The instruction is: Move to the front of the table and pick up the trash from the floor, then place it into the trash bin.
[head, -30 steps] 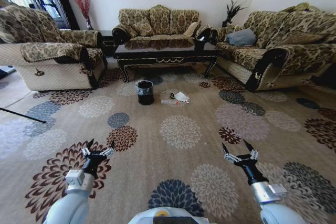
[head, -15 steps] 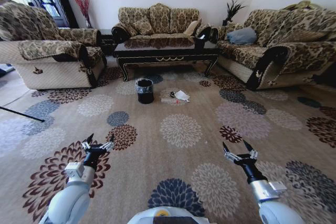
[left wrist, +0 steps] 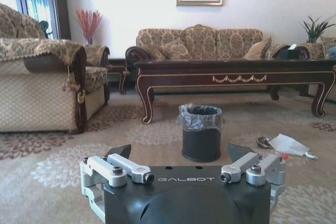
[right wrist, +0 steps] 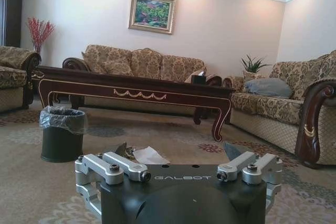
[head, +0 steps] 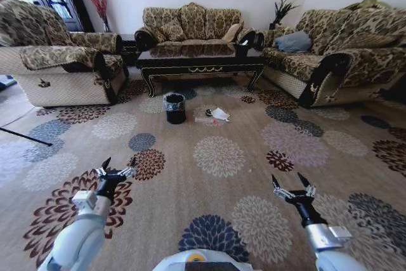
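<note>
a living room with a floral carpet point(head: 219, 157), seen from the robot's head. the landmark is the trash bin point(head: 175, 108), a small round black bin lined with a crinkled clear bag, standing upright on the carpet. just behind the bin stands the worktop point(head: 200, 63), a long low table of glossy dark wood with gold scroll ornament on its front edge. beside the bin, on its right as the head camera sees it, lies the trash: a crumpled white wad point(head: 220, 115), a clear plastic bottle point(head: 204, 120) lying flat between the wad and the bin, and a tiny dark wrapper point(head: 209, 114) touching or almost touching the wad. all three pieces are close to the bin but apart from it.

the left tool point(head: 114, 171) hangs above the carpet well in front of the bin, fingers spread wide and holding nothing. the right tool point(head: 293, 190) hangs nearer to the trash than to the bin, also spread wide and empty. sofas point(head: 190, 25) ring the worktop beyond the bin.
</note>
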Robot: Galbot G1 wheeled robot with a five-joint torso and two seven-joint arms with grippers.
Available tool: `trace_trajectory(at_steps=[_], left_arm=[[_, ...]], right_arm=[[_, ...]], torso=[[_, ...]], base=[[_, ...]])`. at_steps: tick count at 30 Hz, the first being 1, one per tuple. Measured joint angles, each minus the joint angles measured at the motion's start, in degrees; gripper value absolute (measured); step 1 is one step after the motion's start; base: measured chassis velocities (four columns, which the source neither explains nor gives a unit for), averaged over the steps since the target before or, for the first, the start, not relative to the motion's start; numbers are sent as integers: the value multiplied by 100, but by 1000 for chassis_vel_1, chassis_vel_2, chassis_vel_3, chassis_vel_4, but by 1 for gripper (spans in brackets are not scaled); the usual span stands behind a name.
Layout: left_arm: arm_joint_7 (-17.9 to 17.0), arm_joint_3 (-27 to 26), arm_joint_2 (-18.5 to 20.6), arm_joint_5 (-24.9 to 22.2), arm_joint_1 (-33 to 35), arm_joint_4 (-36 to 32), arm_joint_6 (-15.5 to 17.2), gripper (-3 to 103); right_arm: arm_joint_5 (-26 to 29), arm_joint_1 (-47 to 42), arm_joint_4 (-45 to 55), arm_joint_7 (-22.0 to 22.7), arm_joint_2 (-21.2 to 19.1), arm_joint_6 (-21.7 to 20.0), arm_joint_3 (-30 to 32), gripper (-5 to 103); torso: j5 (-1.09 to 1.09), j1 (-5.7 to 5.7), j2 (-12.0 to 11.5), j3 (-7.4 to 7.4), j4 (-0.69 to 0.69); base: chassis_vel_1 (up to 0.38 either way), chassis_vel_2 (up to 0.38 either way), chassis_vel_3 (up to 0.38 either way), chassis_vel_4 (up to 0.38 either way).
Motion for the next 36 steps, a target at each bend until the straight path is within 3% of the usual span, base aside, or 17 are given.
trace_trajectory(at_steps=[9,18,30,33,36], left_arm=[[98,-45,-62,45,382,-12,-91,100],[97,111,-249,104,331,79,-93,100],[39,250,-284,223,145,126,-49,100],[118,271,-294,352,150,251,-467,100],[136,275,-295,360,138,306,-568,100]], right_arm=[[-146,41,-5,-10,214,36,-124,100],[-538,142,-168,-15,358,258,-260,100],[-408,338,-273,208,72,210,-294,100],[-434,275,-289,48,137,300,-256,100],[-414,277,-305,-46,164,332,-247,100]], torso=[[1,-5,-207,-193,1],[0,-5,-376,-378,0],[1,-6,-376,-422,1],[1,-6,-376,-413,-1],[0,-6,-375,-409,0]], base=[[0,0,0,0],[0,0,0,0],[0,0,0,0],[0,0,0,0],[0,0,0,0]])
